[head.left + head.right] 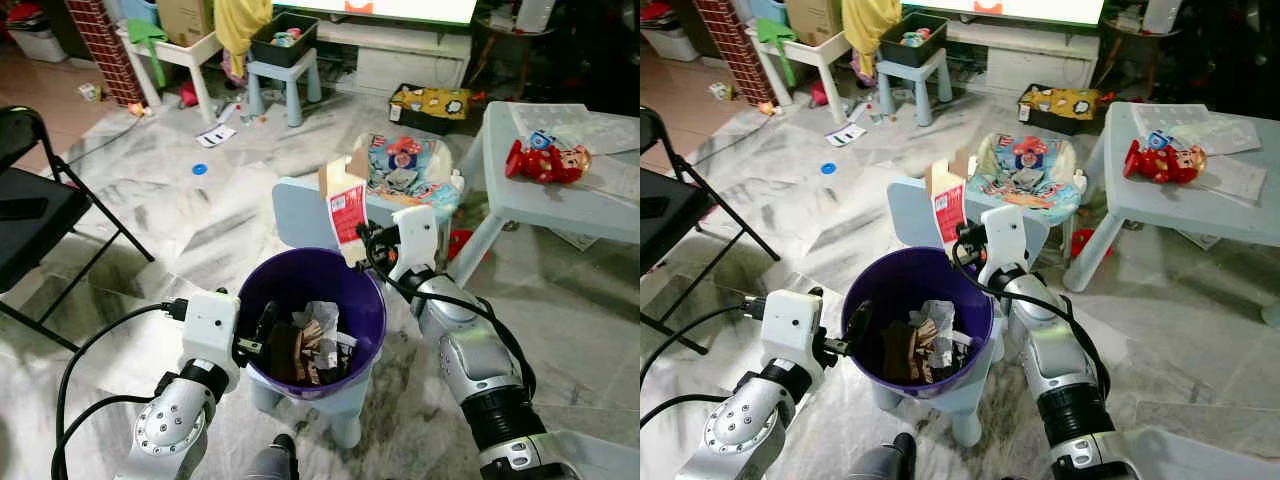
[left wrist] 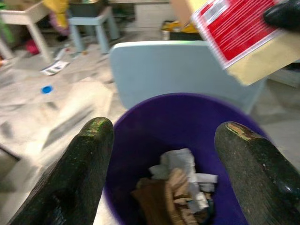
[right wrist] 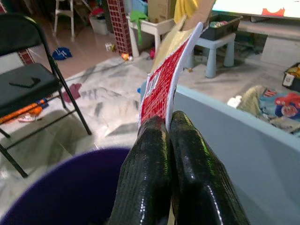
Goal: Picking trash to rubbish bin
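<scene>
Your right end effector (image 1: 360,243) is clamped on a flattened red-and-white carton (image 1: 345,203), its two black fingers (image 3: 180,164) pressed together on the carton's lower edge. The carton stands nearly upright, with its brown cardboard flap at the top, and sits just above the far rim of the purple rubbish bin (image 1: 365,300). Your left end effector (image 1: 258,335) is at the near-left rim of the bin with its fingers (image 2: 77,173) spread apart and nothing between them; in the left wrist view they frame the bin's opening. The bin rests on a pale blue child's chair (image 1: 300,205), whose backrest rises just behind the bin and behind the carton. Inside the bin you can see crumpled white paper (image 1: 322,318) lying on brown cardboard scraps (image 1: 292,352). On your right stands a pale grey counter (image 1: 600,205) carrying a red toy figure (image 1: 545,160). A black folding chair (image 1: 40,215) stands on the marble floor (image 1: 190,225) to your left, well apart from the bin. A small blue disc (image 1: 199,169) and a printed sheet (image 1: 214,135) lie on the floor farther off, near a small blue stool (image 1: 283,75).
</scene>
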Controlling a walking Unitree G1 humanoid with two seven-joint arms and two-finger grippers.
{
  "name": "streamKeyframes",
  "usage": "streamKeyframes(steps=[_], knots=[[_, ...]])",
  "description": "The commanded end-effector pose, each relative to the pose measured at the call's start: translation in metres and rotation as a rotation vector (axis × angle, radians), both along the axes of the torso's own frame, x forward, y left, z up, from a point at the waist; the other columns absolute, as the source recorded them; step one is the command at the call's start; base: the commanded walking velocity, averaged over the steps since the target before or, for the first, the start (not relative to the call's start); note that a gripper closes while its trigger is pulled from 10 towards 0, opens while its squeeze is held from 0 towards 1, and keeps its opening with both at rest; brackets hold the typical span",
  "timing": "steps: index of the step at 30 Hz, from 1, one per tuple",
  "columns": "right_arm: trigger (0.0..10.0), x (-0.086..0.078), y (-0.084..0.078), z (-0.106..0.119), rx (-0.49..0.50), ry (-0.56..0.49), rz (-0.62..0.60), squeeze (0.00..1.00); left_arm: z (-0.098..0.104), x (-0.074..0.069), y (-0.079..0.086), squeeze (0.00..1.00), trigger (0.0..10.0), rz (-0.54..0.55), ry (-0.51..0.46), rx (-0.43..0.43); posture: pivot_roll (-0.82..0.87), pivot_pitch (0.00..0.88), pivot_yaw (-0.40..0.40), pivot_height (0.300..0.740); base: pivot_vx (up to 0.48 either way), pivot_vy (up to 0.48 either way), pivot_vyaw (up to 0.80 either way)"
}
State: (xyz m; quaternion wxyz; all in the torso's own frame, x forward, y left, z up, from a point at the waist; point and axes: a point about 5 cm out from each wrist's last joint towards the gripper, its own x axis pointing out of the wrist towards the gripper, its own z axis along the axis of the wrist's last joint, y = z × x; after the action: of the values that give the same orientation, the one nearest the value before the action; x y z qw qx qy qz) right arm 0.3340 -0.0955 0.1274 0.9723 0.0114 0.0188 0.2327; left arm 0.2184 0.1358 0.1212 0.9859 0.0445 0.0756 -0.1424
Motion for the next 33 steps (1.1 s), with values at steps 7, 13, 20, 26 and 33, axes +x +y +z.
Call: streamKeyframes(steps=[7, 13, 20, 26, 33], knots=[[0.0, -0.013, 0.01, -0.028, -0.098, 0.092, 0.142, 0.0, 0.009, -0.001, -0.009, 0.0, 10.0, -0.081, -0.005, -0.032, 0.15, 0.147, -0.014, 0.74, 0.0, 0.0, 0.0], [0.0, -0.028, 0.011, -0.052, -0.208, 0.17, 0.275, 0.0, 0.01, -0.005, -0.014, 0.0, 10.0, -0.131, 0.024, -0.055, 0.15, 0.148, -0.014, 0.74, 0.0, 0.0, 0.0], [8.5, -0.036, 0.012, -0.061, -0.281, 0.181, 0.335, 0.31, 0.004, -0.013, -0.016, 0.0, 10.0, -0.139, 0.116, -0.12, 0.15, 0.146, -0.01, 0.74, 0.0, 0.0, 0.0], [10.0, -0.037, 0.012, -0.064, -0.289, 0.193, 0.37, 1.0, -0.007, -0.018, -0.013, 0.0, 10.0, -0.124, 0.267, -0.211, 0.14, 0.144, -0.011, 0.74, 0.0, 0.0, 0.0], [10.0, -0.039, 0.014, -0.064, -0.285, 0.199, 0.398, 1.0, -0.007, -0.02, -0.014, 0.0, 10.0, -0.146, 0.292, -0.197, 0.14, 0.144, -0.011, 0.74, 0.0, 0.0, 0.0]])
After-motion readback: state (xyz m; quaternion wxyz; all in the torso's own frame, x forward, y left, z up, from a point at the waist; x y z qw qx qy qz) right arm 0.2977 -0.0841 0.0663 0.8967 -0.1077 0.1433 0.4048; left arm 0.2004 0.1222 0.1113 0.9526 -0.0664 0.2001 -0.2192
